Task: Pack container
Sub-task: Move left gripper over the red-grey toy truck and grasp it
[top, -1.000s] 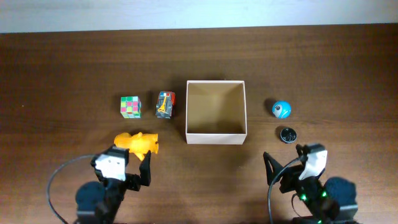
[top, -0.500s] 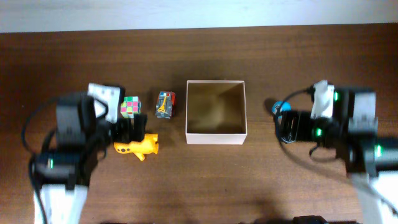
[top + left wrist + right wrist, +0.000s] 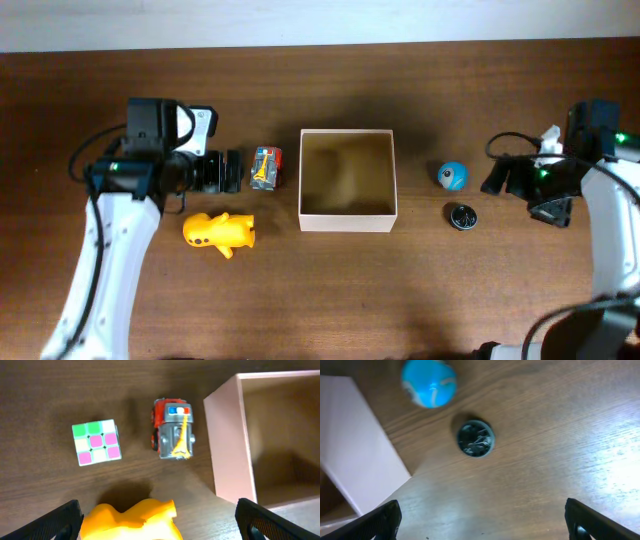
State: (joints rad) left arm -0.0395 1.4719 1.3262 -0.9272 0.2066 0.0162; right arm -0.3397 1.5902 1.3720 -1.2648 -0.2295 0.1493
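Note:
The container [image 3: 347, 222] is a square open-topped box with white walls and a tan inside, at the table's middle; nothing shows inside it. It also shows in the left wrist view [image 3: 227, 445] and the right wrist view [image 3: 355, 450]. My left gripper [image 3: 222, 172] is open and empty, left of a toy truck [image 3: 265, 168], and hides the colour cube from overhead. In the left wrist view its fingers [image 3: 159, 524] straddle a yellow toy [image 3: 132, 517] from above, with the cube [image 3: 96, 442] and truck [image 3: 173, 435] beyond. My right gripper [image 3: 505, 178] is open and empty, right of a blue ball [image 3: 452, 175].
The yellow toy [image 3: 220, 231] lies at the container's front left. A small dark round object [image 3: 462, 215] lies just in front of the blue ball; both show in the right wrist view [image 3: 476, 438] [image 3: 429, 382]. My right fingers [image 3: 487, 522] hang over bare wood.
Both arms have come up from the table's front edge and out over it. The left gripper now covers the cube from overhead. The right gripper has moved to the right of the ball.

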